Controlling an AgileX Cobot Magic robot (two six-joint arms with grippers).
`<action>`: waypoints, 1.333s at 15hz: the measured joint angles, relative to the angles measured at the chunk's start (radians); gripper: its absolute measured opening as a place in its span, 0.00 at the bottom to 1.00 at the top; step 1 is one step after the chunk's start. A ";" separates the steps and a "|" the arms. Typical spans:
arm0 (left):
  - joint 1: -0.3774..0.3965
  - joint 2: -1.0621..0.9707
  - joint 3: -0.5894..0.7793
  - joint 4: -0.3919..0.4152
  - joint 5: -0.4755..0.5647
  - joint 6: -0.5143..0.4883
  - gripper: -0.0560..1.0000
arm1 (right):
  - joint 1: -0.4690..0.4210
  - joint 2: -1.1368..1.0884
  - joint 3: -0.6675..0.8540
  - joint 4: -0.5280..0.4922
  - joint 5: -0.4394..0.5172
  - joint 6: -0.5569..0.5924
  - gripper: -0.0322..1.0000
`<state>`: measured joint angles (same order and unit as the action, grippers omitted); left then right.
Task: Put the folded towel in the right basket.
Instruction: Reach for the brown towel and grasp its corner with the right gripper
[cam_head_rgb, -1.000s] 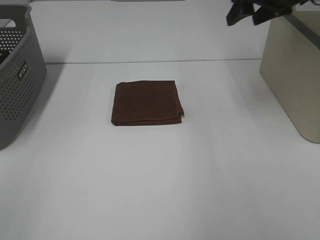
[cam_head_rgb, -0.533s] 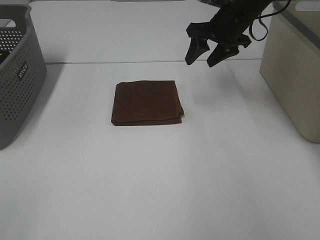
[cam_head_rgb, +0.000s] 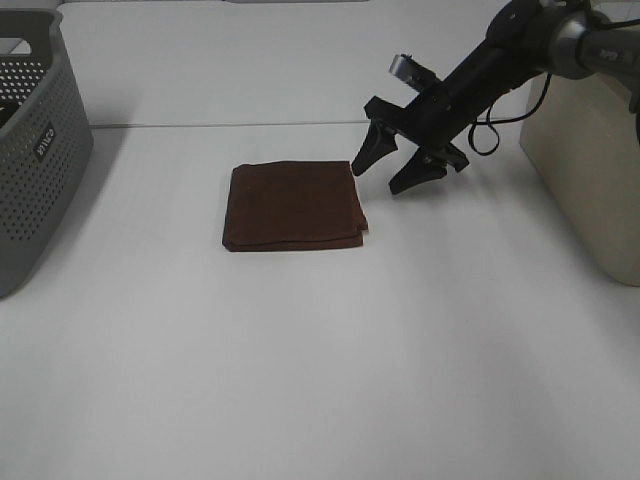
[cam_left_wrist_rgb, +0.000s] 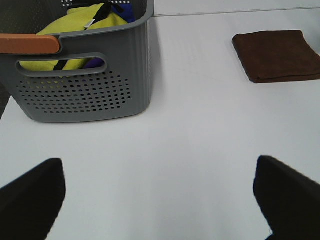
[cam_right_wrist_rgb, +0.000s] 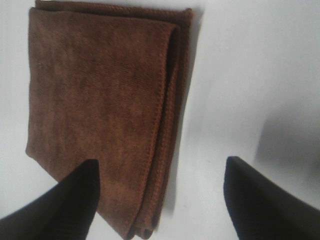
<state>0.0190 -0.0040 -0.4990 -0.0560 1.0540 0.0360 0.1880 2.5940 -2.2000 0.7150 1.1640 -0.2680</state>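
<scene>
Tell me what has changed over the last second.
The right pincer swung down and left from the top corner by the beige basket to the far right corner of the brown towel. It is open and holds nothing. The brown towel, the grey basket and the beige basket have not moved.

We see the right tool (cam_head_rgb: 377, 178) come a long way in one second. It starts high at the far edge of the view, by the rim of the right basket (cam_head_rgb: 585, 150). Half a second ago it hangs midway, above the back of the counter (cam_head_rgb: 320, 360). Now it sits low, just beside the far right corner of the folded towel (cam_head_rgb: 293, 205). Its arm (cam_head_rgb: 500, 60) now slants down across the view from the basket's side.
</scene>
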 joint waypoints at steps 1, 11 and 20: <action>0.000 0.000 0.000 0.000 0.000 0.000 0.97 | 0.004 0.017 0.000 0.004 0.001 0.000 0.68; 0.000 0.000 0.000 0.000 0.000 0.000 0.97 | 0.088 0.077 -0.017 0.087 -0.050 -0.003 0.61; 0.000 0.000 0.000 0.000 0.000 0.000 0.97 | 0.093 0.022 -0.015 -0.085 -0.061 0.029 0.79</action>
<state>0.0190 -0.0040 -0.4990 -0.0560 1.0540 0.0360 0.2810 2.6160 -2.2150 0.6300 1.1030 -0.2390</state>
